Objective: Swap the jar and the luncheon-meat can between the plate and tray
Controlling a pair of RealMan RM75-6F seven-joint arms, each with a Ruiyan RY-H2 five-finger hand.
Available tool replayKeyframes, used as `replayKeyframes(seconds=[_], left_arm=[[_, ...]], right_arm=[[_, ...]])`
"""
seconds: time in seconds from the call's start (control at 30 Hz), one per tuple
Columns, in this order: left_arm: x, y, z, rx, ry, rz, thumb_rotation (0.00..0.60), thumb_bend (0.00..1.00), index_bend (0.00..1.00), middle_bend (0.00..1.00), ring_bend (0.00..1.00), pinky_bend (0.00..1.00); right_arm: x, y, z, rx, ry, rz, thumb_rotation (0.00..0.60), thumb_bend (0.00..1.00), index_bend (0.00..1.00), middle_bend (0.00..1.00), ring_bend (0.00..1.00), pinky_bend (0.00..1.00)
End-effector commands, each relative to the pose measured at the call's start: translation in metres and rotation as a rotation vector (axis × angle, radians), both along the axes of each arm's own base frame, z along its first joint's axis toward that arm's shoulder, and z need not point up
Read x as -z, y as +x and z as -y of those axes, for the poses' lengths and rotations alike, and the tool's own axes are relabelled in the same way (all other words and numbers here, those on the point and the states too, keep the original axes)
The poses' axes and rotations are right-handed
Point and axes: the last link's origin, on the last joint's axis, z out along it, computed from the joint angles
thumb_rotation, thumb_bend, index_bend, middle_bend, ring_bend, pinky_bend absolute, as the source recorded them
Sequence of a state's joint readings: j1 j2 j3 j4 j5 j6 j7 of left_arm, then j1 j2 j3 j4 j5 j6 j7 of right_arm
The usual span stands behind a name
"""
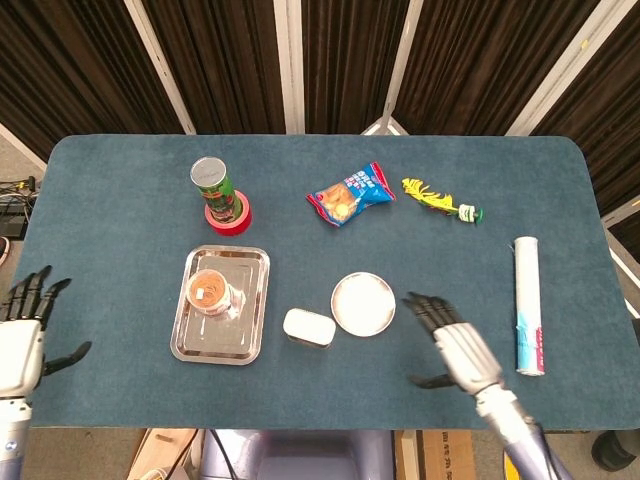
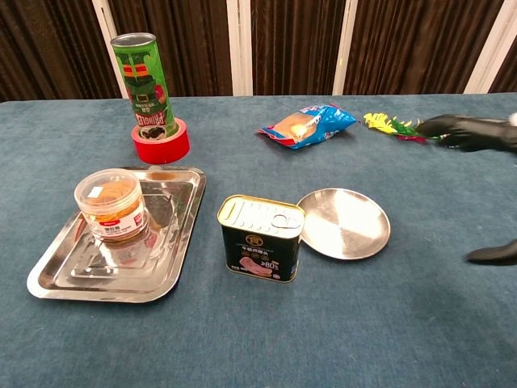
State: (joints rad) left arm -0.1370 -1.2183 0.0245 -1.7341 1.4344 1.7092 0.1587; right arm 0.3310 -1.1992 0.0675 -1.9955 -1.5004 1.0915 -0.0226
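Note:
The clear jar (image 1: 209, 293) (image 2: 111, 205) with brown contents stands upright in the metal tray (image 1: 184, 338) (image 2: 60, 283). Between tray and plate, the dark luncheon-meat can (image 1: 308, 327) (image 2: 260, 237) sits on the cloth. The round metal plate (image 1: 363, 303) (image 2: 345, 222) holds nothing. My left hand (image 1: 24, 332) hangs open at the far left edge, well away from the tray. Right of the plate my right hand (image 1: 457, 351) (image 2: 475, 132) is open with fingers spread, holding nothing.
A green chip tube (image 1: 213, 187) (image 2: 145, 86) stands in a red tape roll (image 1: 230, 218) (image 2: 161, 144) behind the tray. A blue snack bag (image 1: 348, 194) (image 2: 307, 125) and a yellow-green toy (image 1: 438, 199) (image 2: 408, 128) lie farther back, and a white tube (image 1: 526, 304) lies at the right.

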Motion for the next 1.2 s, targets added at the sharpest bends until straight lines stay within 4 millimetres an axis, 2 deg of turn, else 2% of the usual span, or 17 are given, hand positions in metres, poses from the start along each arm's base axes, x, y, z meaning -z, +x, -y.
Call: replayKeyframes(seconds=[0.03, 0.2, 0.4, 0.63, 0.83, 0.93, 1.07, 1.2], left_arm=[[-0.003, -0.003, 0.003, -0.013, 0.034, -0.016, 0.6, 0.13, 0.17, 0.0, 0.0, 0.09], [-0.004, -0.006, 0.002, -0.025, 0.042, -0.011, 0.6, 0.13, 0.17, 0.0, 0.0, 0.08], [-0.008, -0.007, 0.002, -0.027, 0.076, -0.012, 0.6, 0.13, 0.17, 0.0, 0.0, 0.08], [-0.01, -0.007, 0.003, -0.025, 0.078, 0.003, 0.6, 0.13, 0.17, 0.0, 0.0, 0.08], [-0.011, -0.009, 0.001, -0.033, 0.094, 0.007, 0.6, 0.13, 0.18, 0.0, 0.0, 0.08], [-0.012, -0.009, 0.001, -0.031, 0.102, 0.016, 0.6, 0.13, 0.18, 0.0, 0.0, 0.08], [-0.013, -0.01, 0.0, -0.036, 0.114, 0.023, 0.6, 0.13, 0.19, 0.0, 0.0, 0.08], [-0.013, -0.01, 0.0, -0.036, 0.117, 0.033, 0.6, 0.15, 0.2, 0.0, 0.0, 0.08]], right_arm=[[0.018, 0.054, 0.013, -0.057, 0.133, 0.095, 0.6, 0.0, 0.0, 0.0, 0.0, 0.0], [0.04, 0.084, 0.03, -0.054, 0.153, 0.081, 0.6, 0.0, 0.0, 0.0, 0.0, 0.0], [0.068, 0.101, 0.045, -0.002, 0.172, 0.044, 0.6, 0.0, 0.0, 0.0, 0.0, 0.0], [0.094, 0.106, 0.052, 0.036, 0.17, -0.007, 0.6, 0.0, 0.0, 0.01, 0.02, 0.0], [0.105, 0.108, 0.058, 0.061, 0.148, -0.005, 0.6, 0.0, 0.0, 0.05, 0.03, 0.0], [0.111, 0.107, 0.062, 0.072, 0.123, -0.014, 0.6, 0.0, 0.04, 0.1, 0.09, 0.0], [0.116, 0.104, 0.063, 0.083, 0.082, -0.032, 0.6, 0.0, 0.15, 0.23, 0.23, 0.0], [0.122, 0.102, 0.061, 0.099, 0.07, -0.026, 0.6, 0.0, 0.2, 0.28, 0.27, 0.0]])
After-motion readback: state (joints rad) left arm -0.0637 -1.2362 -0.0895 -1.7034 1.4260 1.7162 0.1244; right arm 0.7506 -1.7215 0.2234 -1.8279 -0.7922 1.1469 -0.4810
